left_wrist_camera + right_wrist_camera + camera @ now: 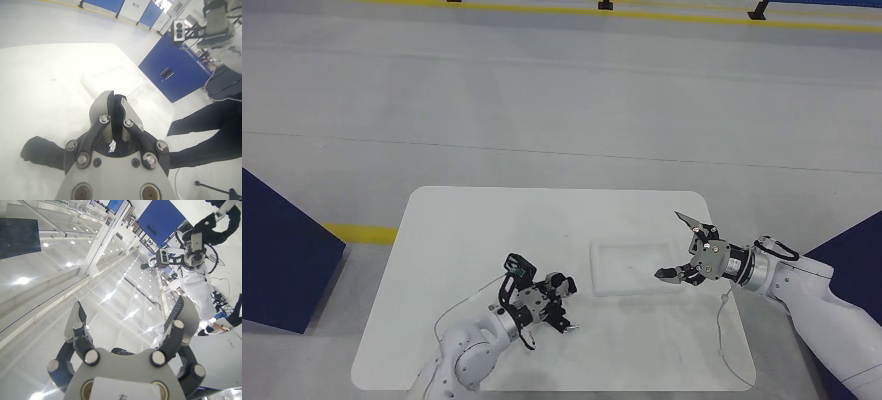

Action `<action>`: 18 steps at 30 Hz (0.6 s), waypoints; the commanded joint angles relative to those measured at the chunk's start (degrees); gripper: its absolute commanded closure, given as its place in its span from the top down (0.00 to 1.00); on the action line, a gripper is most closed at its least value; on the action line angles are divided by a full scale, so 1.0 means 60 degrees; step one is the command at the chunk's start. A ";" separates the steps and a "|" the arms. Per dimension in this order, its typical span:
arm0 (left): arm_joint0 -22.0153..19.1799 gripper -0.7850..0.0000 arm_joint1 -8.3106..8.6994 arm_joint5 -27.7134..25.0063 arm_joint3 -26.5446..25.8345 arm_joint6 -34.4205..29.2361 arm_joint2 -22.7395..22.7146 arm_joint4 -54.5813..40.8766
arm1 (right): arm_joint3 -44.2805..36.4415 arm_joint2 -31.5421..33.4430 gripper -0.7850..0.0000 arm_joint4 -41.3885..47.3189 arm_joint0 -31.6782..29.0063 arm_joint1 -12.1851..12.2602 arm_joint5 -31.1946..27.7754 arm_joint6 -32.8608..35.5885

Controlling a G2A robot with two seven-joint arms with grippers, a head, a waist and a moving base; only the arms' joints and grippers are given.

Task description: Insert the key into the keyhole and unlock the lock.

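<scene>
The big worry here is the grip. The left claw (pixel 117 95) has its two grey metal fingers (pixel 98 108) closed on a black thing. A key is thin and flat, so it could tip or slide between the black ridged pads (pixel 116 111) when it is pushed at a keyhole. If it tips even a little, its end would bump the face of the lock and not go in. A hard push could also shove the lock away across the smooth white table (pixel 442 300). A small shiny silver bit (pixel 112 147) sits deep between those fingers, close to the palm. I think it may be the key, but I cannot tell for sure. So far back, it would not stick out enough to reach a hole. In the top view there is a small dark bit (pixel 566 325) just beside the left claw. Whether it is the lock, a part of it or something else, it is too small to tell. The right claw (pixel 670 244) is spread wide apart. It holds nothing and touches nothing. It hangs above the table near the edge of a pale, flat, see-through tray (pixel 632 268), well apart from the left claw. I think it will have to hold the lock steady, so the job looks barely begun.
</scene>
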 commanded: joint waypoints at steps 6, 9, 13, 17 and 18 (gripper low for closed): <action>-0.0343 0.00 0.0081 0.0181 0.1267 0.1331 0.0465 0.2178 | 0.0000 0.0000 1.00 0.0000 0.0000 0.0000 0.0000 0.0000; -0.0420 0.00 0.0107 0.0239 0.1680 0.1464 0.0614 0.2575 | 0.0000 0.0000 1.00 0.0000 0.0000 0.0000 0.0000 0.0000; -0.0518 0.00 0.0140 0.0356 0.1928 0.1595 0.0755 0.2966 | 0.0000 0.0000 1.00 0.0000 0.0000 0.0000 0.0000 0.0000; -0.0550 0.48 0.0171 0.0594 0.1958 0.1747 0.0815 0.3199 | 0.0000 0.0000 1.00 0.0000 0.0000 0.0000 0.0000 0.0000; -0.0547 1.00 0.0179 0.0646 0.1922 0.1796 0.0820 0.3224 | 0.0000 0.0000 1.00 0.0000 0.0000 0.0000 0.0000 0.0000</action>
